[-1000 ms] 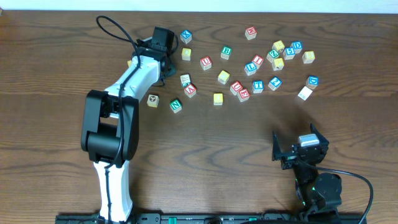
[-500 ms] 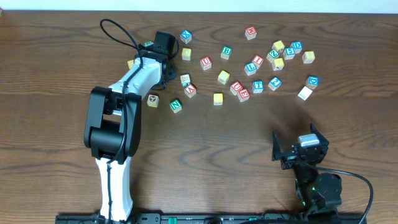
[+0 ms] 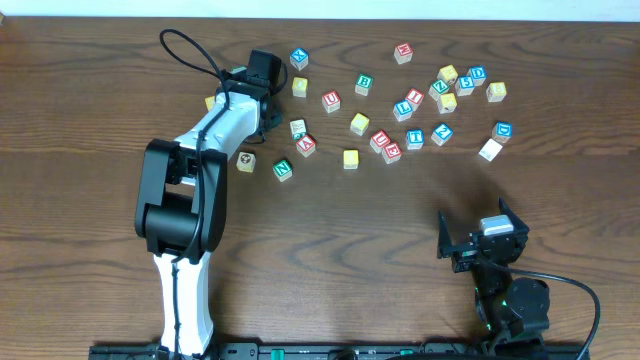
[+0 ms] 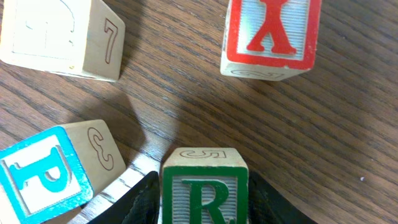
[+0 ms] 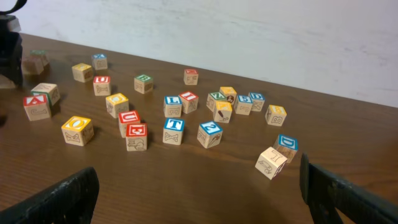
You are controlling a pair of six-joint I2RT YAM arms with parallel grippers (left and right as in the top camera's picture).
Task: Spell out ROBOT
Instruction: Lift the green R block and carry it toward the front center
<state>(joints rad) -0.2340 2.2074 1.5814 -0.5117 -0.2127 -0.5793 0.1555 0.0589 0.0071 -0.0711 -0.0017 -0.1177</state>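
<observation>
In the left wrist view the green-lettered R cube [image 4: 204, 190] sits between my left gripper's [image 4: 204, 200] black fingers [image 4: 140, 200], which are closing in on both of its sides; it rests on the table. Overhead, that left gripper [image 3: 243, 80] is at the far left of the cube scatter. The green B cube [image 3: 364, 84], the blue T cube [image 3: 415, 139] and two yellow-faced cubes [image 3: 350, 158] [image 3: 360, 123] lie apart in the scatter. My right gripper [image 3: 475, 226] hovers open near the front right with nothing between its fingers.
A red X cube [image 4: 272, 34], a blue P cube [image 4: 43, 174] and a plain cube marked 7 [image 4: 62, 37] crowd round the R cube. Several more red, blue and yellow cubes [image 5: 136, 135] lie across the back of the wooden table [image 3: 400, 230].
The left gripper's jaws have narrowed around the R cube, and the left arm has shifted slightly. The right arm has not moved.
</observation>
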